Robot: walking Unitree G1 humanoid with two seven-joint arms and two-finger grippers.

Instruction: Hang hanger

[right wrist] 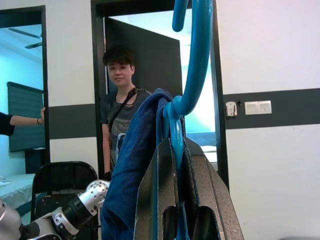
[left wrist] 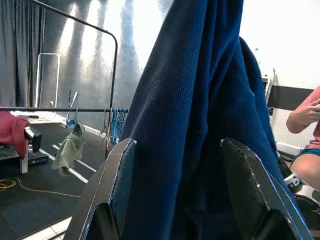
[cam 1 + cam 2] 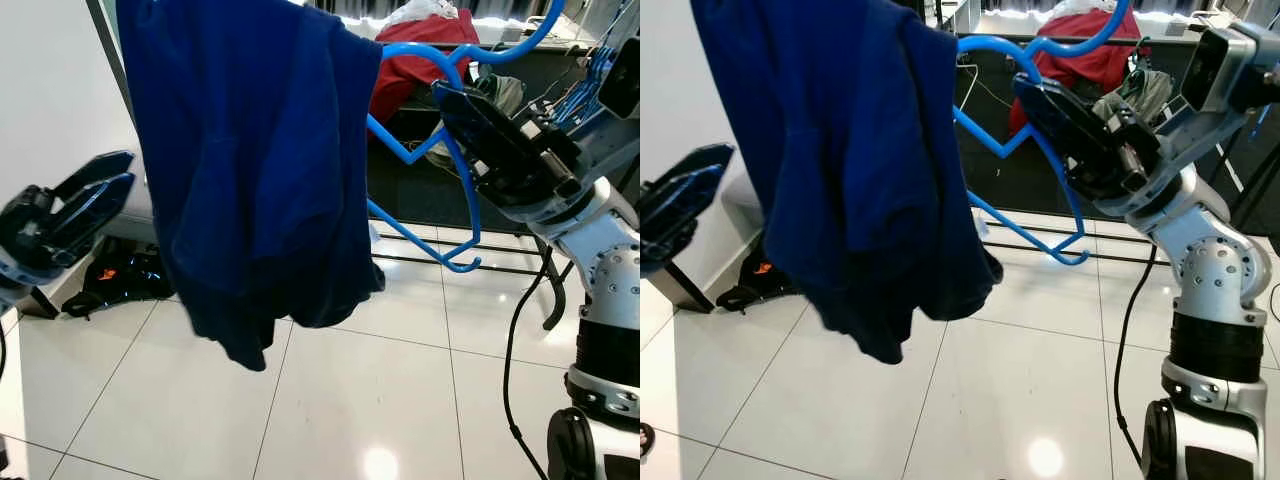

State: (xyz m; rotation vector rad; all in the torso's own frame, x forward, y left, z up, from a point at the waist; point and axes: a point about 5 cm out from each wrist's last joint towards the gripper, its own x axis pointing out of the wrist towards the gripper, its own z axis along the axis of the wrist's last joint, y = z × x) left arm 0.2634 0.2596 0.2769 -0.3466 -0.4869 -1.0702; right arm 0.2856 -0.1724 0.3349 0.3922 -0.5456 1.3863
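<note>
- The right gripper (image 3: pixel 470 120) is clamping its black fingers shut on the blue hanger (image 3: pixel 425 150), holding it up in the air by the frame just below the hook.
- A dark blue garment (image 3: pixel 255 170) is draping off the hanger's far shoulder, the bare end pointing down; soft, floppy cloth on stiff, slick plastic, so I judge the load is lopsided and apt to swing or slip.
- The left gripper (image 3: pixel 85 205) is moving beside the garment, fingers spread, holding nothing.
- Beyond the hanger a clothes rail (image 2: pixel 65 109) is standing over glossy white floor tiles (image 3: pixel 380 400); a person (image 1: pixel 120 110) is watching from a doorway.
</note>
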